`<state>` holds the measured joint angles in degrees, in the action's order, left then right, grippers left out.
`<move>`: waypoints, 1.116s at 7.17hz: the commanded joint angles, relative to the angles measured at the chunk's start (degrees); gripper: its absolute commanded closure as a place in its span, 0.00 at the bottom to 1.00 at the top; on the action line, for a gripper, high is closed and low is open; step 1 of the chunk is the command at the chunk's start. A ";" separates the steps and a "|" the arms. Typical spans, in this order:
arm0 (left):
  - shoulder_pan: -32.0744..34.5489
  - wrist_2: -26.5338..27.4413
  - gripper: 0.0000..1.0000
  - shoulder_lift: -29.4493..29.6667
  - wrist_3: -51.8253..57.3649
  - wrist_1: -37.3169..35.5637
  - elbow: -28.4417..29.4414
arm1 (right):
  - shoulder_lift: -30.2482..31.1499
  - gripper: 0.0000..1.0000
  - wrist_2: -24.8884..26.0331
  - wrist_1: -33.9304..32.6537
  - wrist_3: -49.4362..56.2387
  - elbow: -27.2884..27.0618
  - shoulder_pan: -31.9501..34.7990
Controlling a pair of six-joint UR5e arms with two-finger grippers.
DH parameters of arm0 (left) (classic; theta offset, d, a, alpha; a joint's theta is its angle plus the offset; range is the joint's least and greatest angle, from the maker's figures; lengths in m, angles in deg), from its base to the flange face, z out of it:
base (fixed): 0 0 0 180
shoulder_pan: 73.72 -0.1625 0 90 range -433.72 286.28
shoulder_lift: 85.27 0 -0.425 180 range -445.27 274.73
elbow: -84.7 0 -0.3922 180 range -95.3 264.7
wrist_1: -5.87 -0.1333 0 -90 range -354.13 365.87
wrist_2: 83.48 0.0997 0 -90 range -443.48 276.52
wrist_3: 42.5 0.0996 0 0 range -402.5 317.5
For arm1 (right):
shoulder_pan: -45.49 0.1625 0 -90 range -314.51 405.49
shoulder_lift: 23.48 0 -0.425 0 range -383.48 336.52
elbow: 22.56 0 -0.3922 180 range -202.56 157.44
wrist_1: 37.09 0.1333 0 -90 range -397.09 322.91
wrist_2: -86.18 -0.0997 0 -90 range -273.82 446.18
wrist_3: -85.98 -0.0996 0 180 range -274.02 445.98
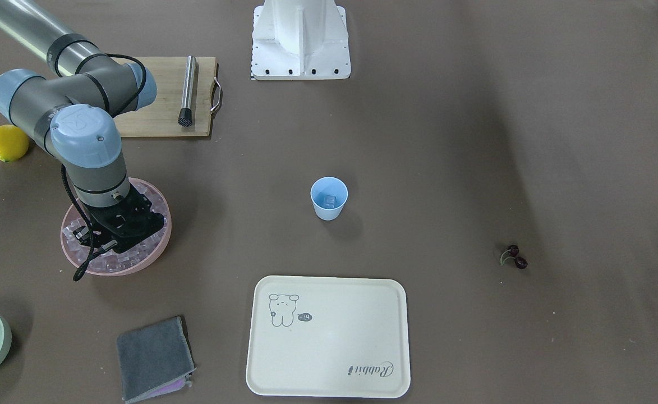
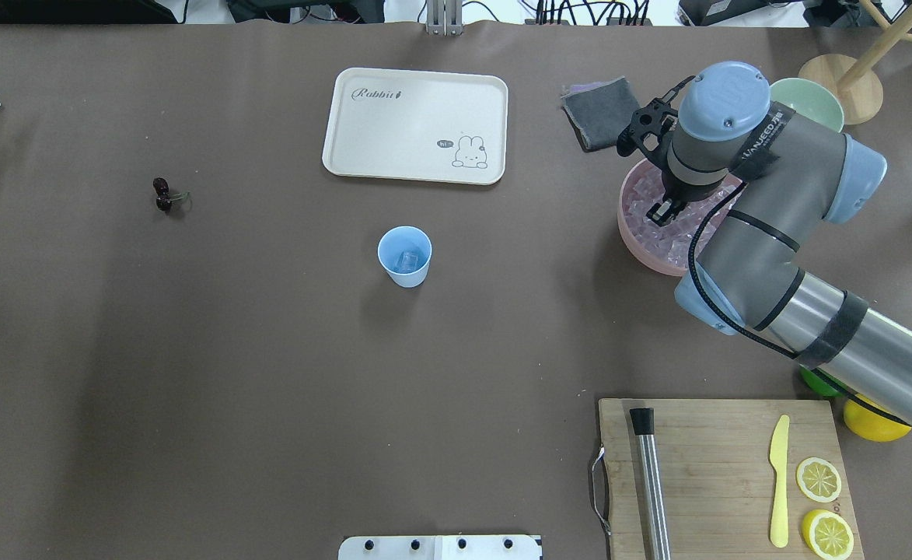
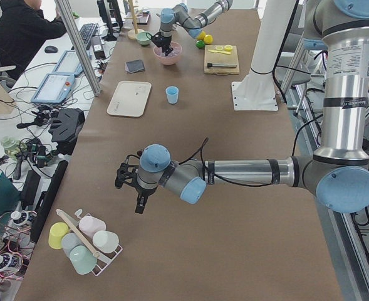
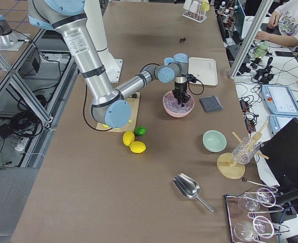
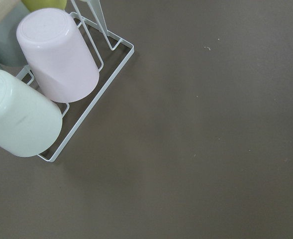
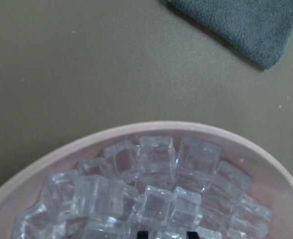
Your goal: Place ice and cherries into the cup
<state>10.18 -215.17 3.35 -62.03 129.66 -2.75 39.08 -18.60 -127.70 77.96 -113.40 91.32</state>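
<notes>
Ice (image 6: 156, 199), many small clear glassy cubes, heaped in big round pink plastic bowl (image 6: 86, 143), right of centre in overhead view, at left in front-facing view. One cube (image 2: 407, 258) already lying inside small light blue plastic tumbler cup (image 2: 410, 278), upright near middle of brown counter (image 2: 269, 350), well apart from bowl. Pair of dark red cherries on thin greenish stems (image 2: 163, 194) lying on bare counter at far left of overhead view, well apart from cup, not in it.

Right arm (image 2: 766, 233) entering from lower right of overhead view, bent down over bowl. Right jaws down among the ice. In right wrist view only two black fingertips (image 6: 143, 234) visible at bottom edge, a narrow gap apart, ice in and under that gap. Gripping a cube or merely straddling it: cannot tell.

Left arm (image 3: 234, 170) large and near in left side view, stretched across lower half of frame, far from cup and bowl. Left jaws pointing down above counter, near white wire rack (image 5: 94, 107) of upturned tumblers, pink one (image 5: 56, 55) and pale green one (image 5: 17, 119) at upper left of left wrist view. Seen near in left side view; open or closed, cannot tell.

Cream rectangular tray with rabbit drawing (image 2: 417, 128) near cup, toward top of overhead view. Folded grey cloth (image 2: 597, 113) between tray and bowl, close to bowl's upper edge.
</notes>
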 commanded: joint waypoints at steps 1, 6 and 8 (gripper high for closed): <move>-0.04 -0.05 0.02 -0.03 0.02 0.13 0.17 | 0.20 0.39 0.63 0.00 -0.33 -0.04 -0.48; -0.04 0.04 0.02 -1.43 -0.07 2.24 0.18 | 0.38 0.24 0.71 0.08 -0.33 -0.13 -0.92; -0.04 0.04 0.02 -1.43 -0.07 2.24 0.26 | 0.46 0.70 0.71 0.00 -0.94 -0.48 -0.92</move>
<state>10.13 -215.14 1.97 -62.09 131.80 -2.52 39.51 -17.89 -127.69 77.49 -113.75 90.42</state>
